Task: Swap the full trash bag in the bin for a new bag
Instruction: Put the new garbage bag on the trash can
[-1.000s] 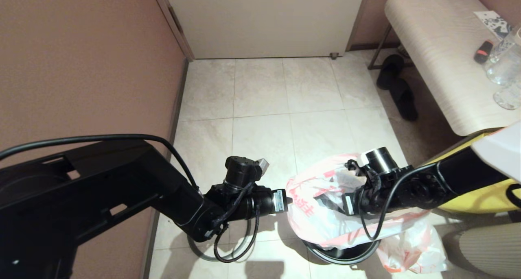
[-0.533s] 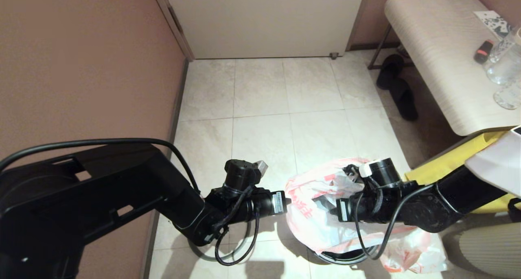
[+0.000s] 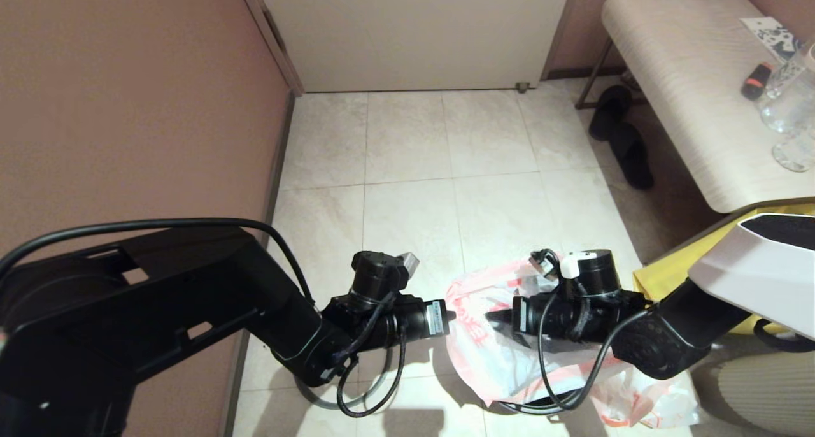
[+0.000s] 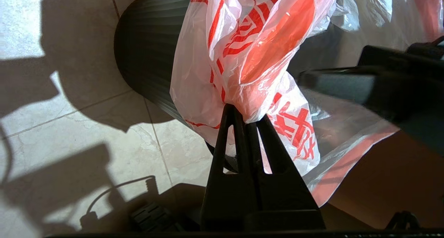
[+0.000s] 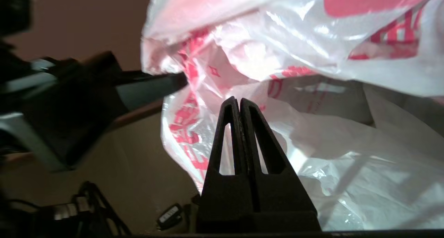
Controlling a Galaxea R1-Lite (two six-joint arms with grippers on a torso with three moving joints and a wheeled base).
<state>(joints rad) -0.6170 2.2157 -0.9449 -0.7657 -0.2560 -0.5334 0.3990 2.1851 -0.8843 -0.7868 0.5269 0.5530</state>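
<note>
Over the black bin point(image 4: 145, 54) on the tiled floor, the left pincer point(image 4: 245, 115) is clamped on the new bag point(image 4: 242, 57) by its edge, while the right pincer point(image 5: 239, 104), fingers pressed together, reaches into the bag's mouth.

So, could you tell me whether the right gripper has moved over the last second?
Yes. The right gripper has shifted left, judged against the floor tile seams, pushing shut into the new bag.

The new bag point(image 4: 242, 57) bears red print, too crumpled to read.
</note>
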